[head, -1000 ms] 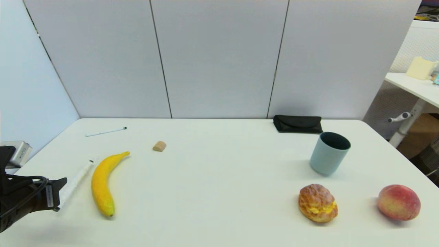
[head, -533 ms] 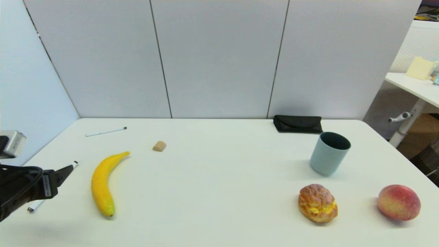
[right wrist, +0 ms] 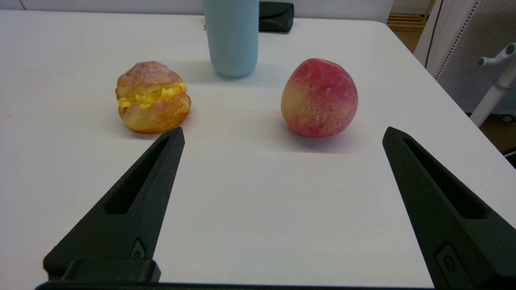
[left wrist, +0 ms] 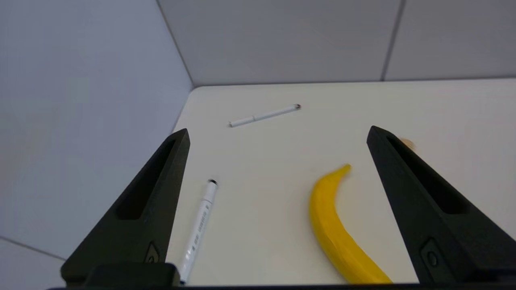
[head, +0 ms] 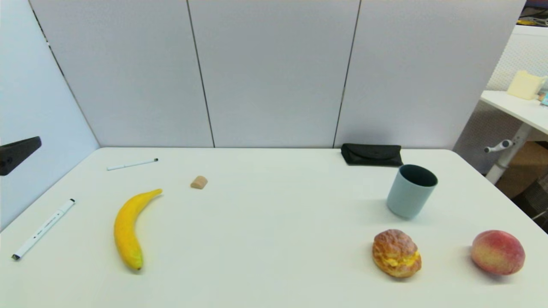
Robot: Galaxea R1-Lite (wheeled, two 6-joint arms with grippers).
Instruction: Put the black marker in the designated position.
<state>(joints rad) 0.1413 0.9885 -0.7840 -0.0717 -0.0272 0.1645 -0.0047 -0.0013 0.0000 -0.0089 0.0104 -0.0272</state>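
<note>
The black marker (head: 43,229), white-barrelled with dark ends, lies flat on the white table (head: 265,239) near its left edge, left of the banana (head: 128,229), and nothing holds it. My left gripper (left wrist: 278,129) hangs open, raised above and behind the marker (left wrist: 199,227); in the head view only one of its fingers (head: 19,155) shows at the left border. My right gripper (right wrist: 283,129) is parked open low over the table's right front. No mark on the tabletop shows the designated position.
A thin white pen (head: 132,164) lies at the back left, with a small tan block (head: 199,182) beside it. On the right are a pale blue cup (head: 411,191), a black pouch (head: 371,155), a cream puff (head: 396,253) and a peach (head: 498,252).
The left gripper carried the marker leftward away from the banana, let it go, then rose and drew back to the left border. The marker now lies free on the table.
</note>
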